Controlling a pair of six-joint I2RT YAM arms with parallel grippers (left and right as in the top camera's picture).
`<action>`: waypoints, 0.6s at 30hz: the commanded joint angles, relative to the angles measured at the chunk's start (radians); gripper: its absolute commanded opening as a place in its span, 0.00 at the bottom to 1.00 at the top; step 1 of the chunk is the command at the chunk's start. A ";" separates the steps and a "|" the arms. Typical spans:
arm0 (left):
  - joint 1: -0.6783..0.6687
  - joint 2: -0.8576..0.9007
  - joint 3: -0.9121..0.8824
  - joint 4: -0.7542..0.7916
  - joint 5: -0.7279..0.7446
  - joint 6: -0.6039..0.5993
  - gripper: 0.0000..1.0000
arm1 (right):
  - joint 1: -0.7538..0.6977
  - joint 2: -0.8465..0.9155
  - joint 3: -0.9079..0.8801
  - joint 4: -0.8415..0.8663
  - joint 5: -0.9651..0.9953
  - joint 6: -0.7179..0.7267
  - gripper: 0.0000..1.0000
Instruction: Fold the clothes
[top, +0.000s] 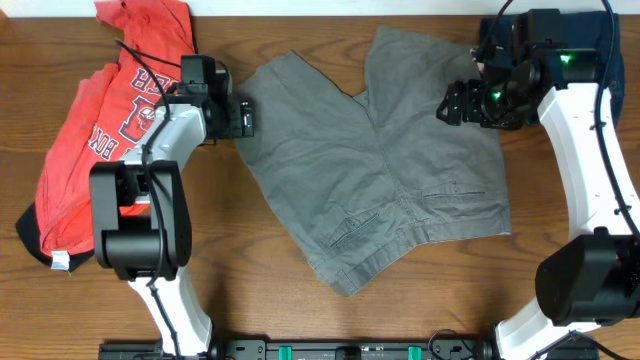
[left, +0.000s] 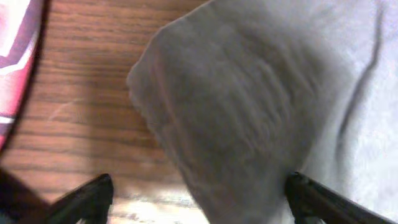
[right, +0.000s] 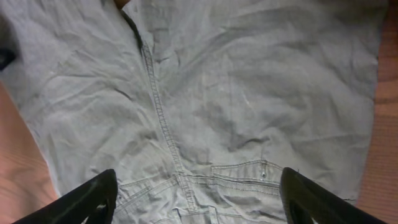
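Note:
Grey-olive shorts (top: 380, 160) lie spread flat in the middle of the table, legs toward the far edge and slit pockets toward the near side. My left gripper (top: 245, 118) is low at the left leg's corner. In the left wrist view it (left: 199, 196) stands open with that corner of the shorts (left: 249, 106) between its fingers (left: 87, 199). My right gripper (top: 455, 103) hovers over the right leg. In the right wrist view it (right: 199, 199) is open above the shorts (right: 205, 93), with the back seam and a pocket slit between its fingers (right: 323, 202).
A crumpled red-orange T-shirt (top: 110, 120) with white lettering lies at the left, under and beside the left arm; its edge (left: 15, 56) shows in the left wrist view. A dark navy garment (top: 497, 38) sits at the far right behind the right arm. Bare wood table (top: 270, 270) surrounds the shorts.

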 joint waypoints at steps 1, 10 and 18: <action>0.005 0.016 0.003 0.009 0.018 -0.001 0.73 | 0.004 -0.003 0.013 -0.004 -0.007 -0.009 0.73; 0.005 0.016 0.003 0.007 0.017 -0.001 0.19 | 0.003 -0.004 0.013 -0.003 -0.006 -0.010 0.32; 0.025 0.008 0.003 -0.084 0.009 -0.026 0.06 | 0.004 -0.004 0.013 -0.003 0.010 -0.010 0.29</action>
